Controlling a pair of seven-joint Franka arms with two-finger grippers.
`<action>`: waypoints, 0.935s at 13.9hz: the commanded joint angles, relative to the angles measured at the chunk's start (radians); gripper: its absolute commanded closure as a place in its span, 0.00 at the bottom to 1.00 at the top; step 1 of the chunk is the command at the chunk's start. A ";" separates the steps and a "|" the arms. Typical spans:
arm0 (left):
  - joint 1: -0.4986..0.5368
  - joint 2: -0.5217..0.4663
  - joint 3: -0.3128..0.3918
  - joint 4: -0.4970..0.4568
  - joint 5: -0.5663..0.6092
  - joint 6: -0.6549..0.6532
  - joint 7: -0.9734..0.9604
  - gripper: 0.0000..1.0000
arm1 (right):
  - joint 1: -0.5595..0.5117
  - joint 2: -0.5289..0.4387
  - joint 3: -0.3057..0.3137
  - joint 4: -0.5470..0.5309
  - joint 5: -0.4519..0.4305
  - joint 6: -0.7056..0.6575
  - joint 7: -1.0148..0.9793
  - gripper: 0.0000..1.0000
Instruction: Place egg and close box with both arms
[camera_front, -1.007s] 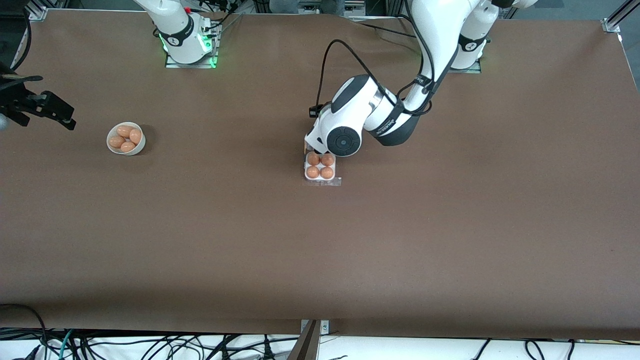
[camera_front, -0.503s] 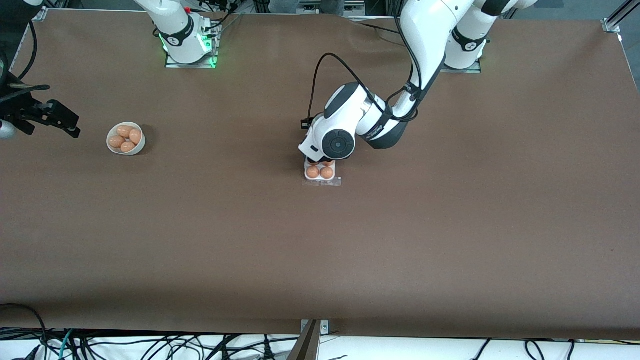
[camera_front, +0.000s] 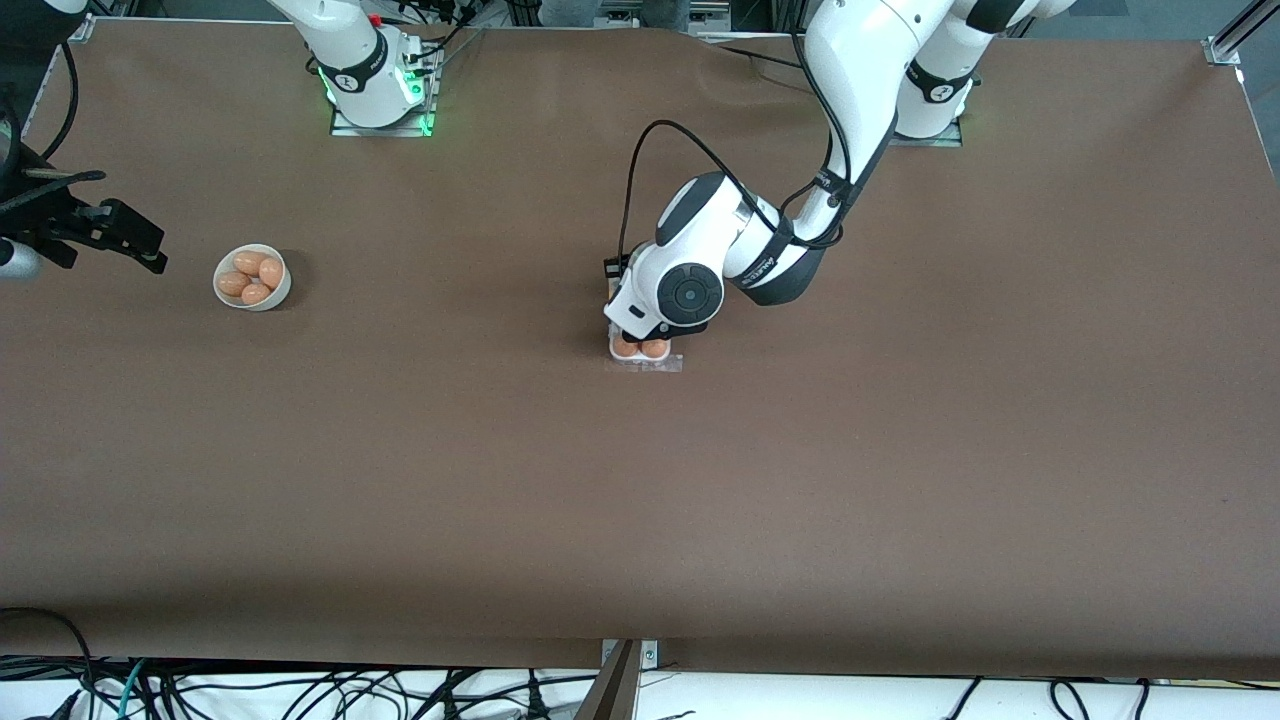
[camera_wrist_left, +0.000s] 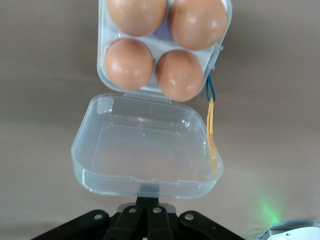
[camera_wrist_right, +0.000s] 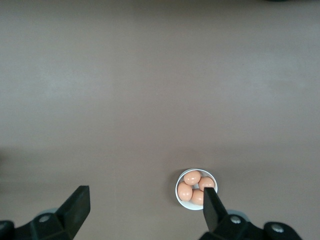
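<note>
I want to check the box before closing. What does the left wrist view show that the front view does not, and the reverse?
Only the left wrist view shows all four cups of the box filled with eggs, the clear lid lying open and flat, and the shut left gripper at the lid's free edge. Only the front view shows the bowl of spare eggs toward the right arm's end of the table, and the open right gripper waiting near it. Both show the box, though in the front view the left arm hides part of it.

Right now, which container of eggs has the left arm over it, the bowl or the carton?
The carton, four eggs in its white tray, clear lid open; the left gripper is at it. The bowl sits apart toward the right arm's end.
</note>
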 joint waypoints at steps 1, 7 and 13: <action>-0.003 0.014 0.024 0.045 0.049 0.005 0.003 1.00 | -0.017 -0.008 0.014 0.003 0.019 -0.020 -0.020 0.00; -0.003 -0.006 0.137 0.131 0.138 0.013 0.049 0.66 | -0.017 -0.001 0.014 0.000 0.019 -0.020 -0.020 0.00; 0.078 -0.159 0.196 0.154 0.434 -0.050 0.051 0.00 | -0.017 -0.001 0.014 -0.002 0.019 -0.020 -0.022 0.00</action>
